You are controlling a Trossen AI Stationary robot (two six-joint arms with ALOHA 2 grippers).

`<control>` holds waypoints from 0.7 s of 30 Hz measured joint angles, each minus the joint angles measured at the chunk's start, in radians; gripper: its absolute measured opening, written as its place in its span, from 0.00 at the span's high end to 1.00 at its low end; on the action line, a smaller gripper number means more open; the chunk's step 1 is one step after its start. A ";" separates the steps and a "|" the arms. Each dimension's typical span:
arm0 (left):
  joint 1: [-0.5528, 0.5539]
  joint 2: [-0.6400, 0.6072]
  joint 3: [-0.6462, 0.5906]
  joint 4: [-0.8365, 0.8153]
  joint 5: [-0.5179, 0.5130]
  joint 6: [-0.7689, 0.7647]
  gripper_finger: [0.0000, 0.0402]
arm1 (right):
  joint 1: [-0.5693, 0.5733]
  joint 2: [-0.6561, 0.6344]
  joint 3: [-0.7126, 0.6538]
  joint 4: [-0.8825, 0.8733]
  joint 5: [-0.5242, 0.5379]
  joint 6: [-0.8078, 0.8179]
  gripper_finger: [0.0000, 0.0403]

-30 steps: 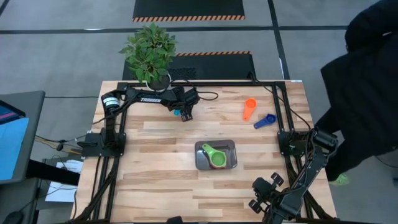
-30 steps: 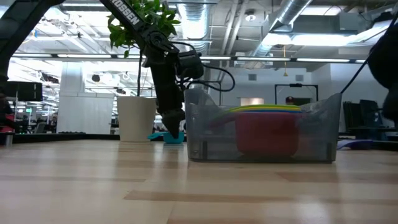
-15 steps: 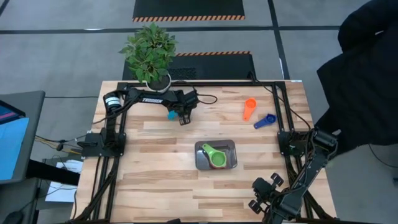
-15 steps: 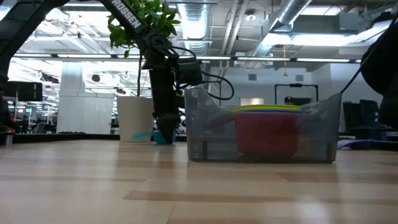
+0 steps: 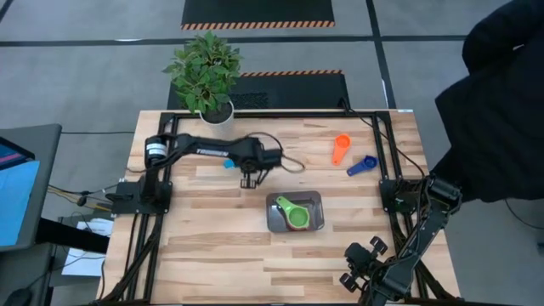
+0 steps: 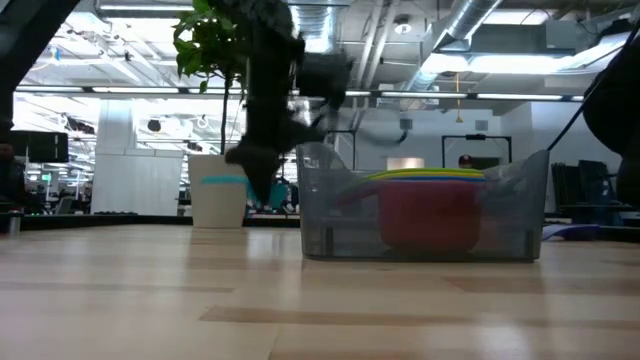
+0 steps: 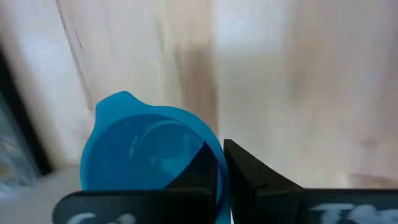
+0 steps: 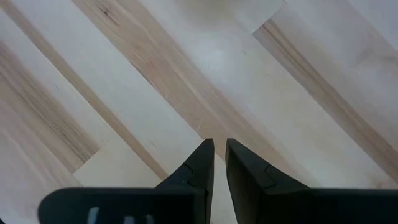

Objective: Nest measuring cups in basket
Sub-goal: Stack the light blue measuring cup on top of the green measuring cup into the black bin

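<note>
Pinching just the rim of the blue cup (image 7: 149, 155), the left claw (image 7: 221, 180) could let it swing and slip. Basket (image 5: 316, 201) sits off to its side, so a drop lands on the desk (image 5: 212, 246).

Left arm: stretched across the table's far half toward the middle, wrist raised off the surface; left gripper (image 5: 246, 181) with fingers (image 7: 249, 180) clamped on the rim of a light blue cup (image 7: 146, 158). Right arm: folded at the near right corner; right gripper (image 8: 219, 163) pointing down, fingers nearly together, empty.
</note>
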 joint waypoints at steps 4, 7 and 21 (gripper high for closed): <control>-0.126 0.000 0.106 0.003 -0.085 0.157 1.00 | 0.000 0.000 0.000 0.000 0.000 0.000 0.84; -0.214 0.000 0.174 0.059 -0.094 0.286 1.00 | 0.000 0.000 0.000 -0.002 0.000 -0.001 0.84; -0.455 0.044 0.242 0.263 0.107 0.526 1.00 | 0.000 0.000 0.000 0.076 0.000 0.000 0.84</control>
